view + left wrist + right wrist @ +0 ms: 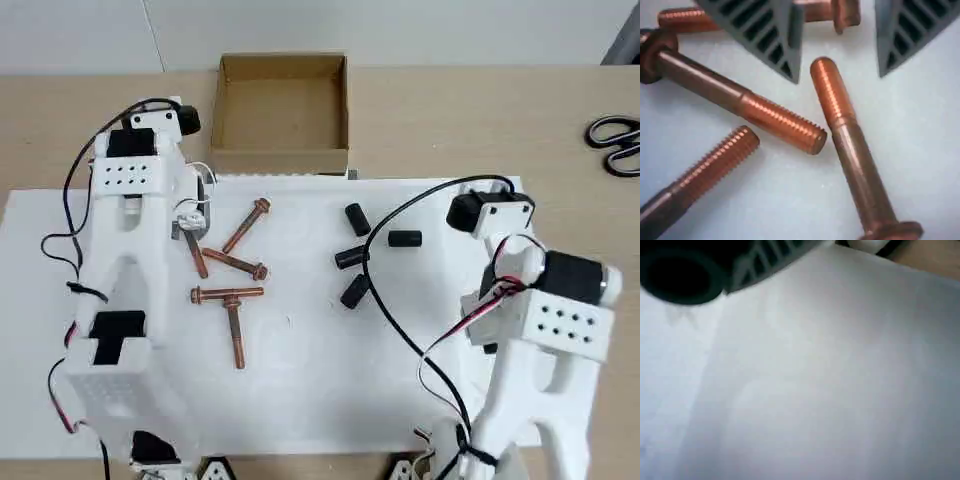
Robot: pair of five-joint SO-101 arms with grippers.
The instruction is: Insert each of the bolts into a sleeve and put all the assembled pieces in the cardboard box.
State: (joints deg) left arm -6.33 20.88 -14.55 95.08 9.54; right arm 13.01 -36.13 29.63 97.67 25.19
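At the far edge of the table (450,110), your cardboard box (280,158) is sitting open-topped, showing bare floor from wall to wall. On the white sheet (320,380) in front of it, five copper bolts (247,225) are lying loose in a cluster on the left half. Four black sleeves (404,239) are lying near the middle, each apart from every bolt.

Your left gripper (837,75) is hovering low over the cluster with its jaws standing wide. The threaded end of one bolt (832,95) is lying between the grey fingers (765,35), touching neither.

Your right gripper (735,270) is hanging low over bare sheet on the right side. A fifth sleeve (680,277) is showing right beside its finger — you cannot tell whether the jaws are gripping it.

Scissors (615,140) are lying on the table, well off to the right.
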